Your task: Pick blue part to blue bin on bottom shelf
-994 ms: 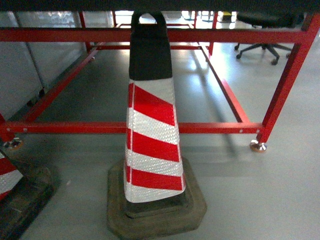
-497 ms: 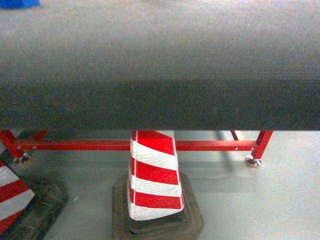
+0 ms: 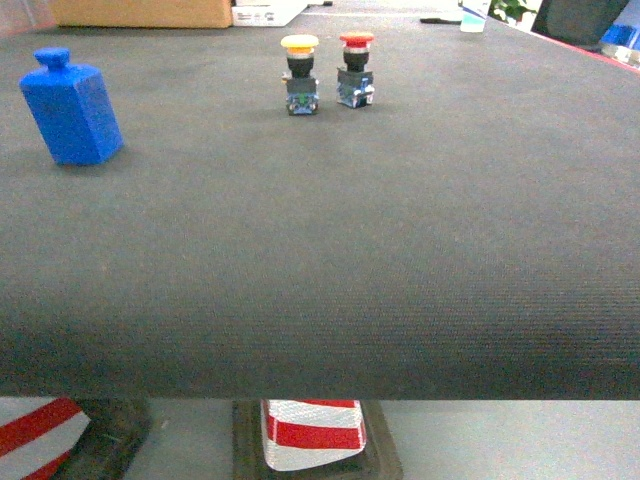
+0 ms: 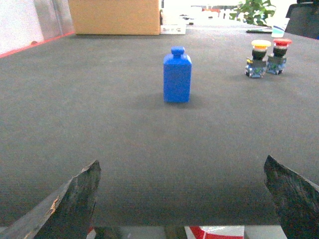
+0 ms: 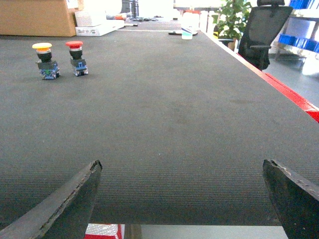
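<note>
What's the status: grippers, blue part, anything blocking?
Both grippers open and empty, left gripper, right gripper. Blue part upright on mat, untouched. Two push-buttons stand apart from it; path clear.

Blue part (image 3: 71, 108): solid bright blue.
Bench (image 3: 330, 250): dark grey, fine woven texture.
Left button (image 3: 300, 74): yellow cap, black body.
Right button (image 3: 356, 68): red cap, black body.
Cone (image 3: 308, 433): red and white stripes.
Box (image 4: 115, 16): tan cardboard.
Fingers (image 4: 70, 201): black, scuffed.

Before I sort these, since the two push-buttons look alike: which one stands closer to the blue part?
The yellow-capped push-button. It stands between the blue part and the red-capped push-button, which is on its far side.
</note>
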You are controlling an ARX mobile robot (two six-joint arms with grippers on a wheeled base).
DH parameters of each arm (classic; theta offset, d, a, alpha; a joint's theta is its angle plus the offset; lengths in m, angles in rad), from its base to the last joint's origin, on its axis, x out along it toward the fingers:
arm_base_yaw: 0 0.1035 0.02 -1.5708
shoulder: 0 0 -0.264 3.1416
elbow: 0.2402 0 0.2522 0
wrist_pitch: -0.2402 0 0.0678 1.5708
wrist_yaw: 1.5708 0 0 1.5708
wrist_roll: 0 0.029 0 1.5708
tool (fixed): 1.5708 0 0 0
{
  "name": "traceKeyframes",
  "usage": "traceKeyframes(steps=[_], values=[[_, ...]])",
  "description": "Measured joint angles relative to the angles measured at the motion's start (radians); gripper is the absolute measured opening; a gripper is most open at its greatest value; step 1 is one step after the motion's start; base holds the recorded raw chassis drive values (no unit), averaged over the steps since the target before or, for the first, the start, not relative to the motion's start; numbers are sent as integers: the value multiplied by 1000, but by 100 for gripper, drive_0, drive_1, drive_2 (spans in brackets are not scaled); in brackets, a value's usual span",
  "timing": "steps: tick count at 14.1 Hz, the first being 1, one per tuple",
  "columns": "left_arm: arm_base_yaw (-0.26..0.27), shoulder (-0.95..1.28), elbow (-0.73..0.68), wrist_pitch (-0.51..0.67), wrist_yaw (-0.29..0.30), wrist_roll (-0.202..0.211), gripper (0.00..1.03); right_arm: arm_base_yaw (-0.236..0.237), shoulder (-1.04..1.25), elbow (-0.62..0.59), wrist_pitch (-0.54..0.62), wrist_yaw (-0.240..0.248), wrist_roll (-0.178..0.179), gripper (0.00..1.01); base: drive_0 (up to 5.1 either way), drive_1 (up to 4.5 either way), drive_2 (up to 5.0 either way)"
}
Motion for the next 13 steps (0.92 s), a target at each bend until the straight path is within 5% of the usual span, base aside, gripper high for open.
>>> traceKeyframes(steps=[13], values=[[0,0,0,0,-1,0,98,0,0,0,1,0,0,98,0,0,0]])
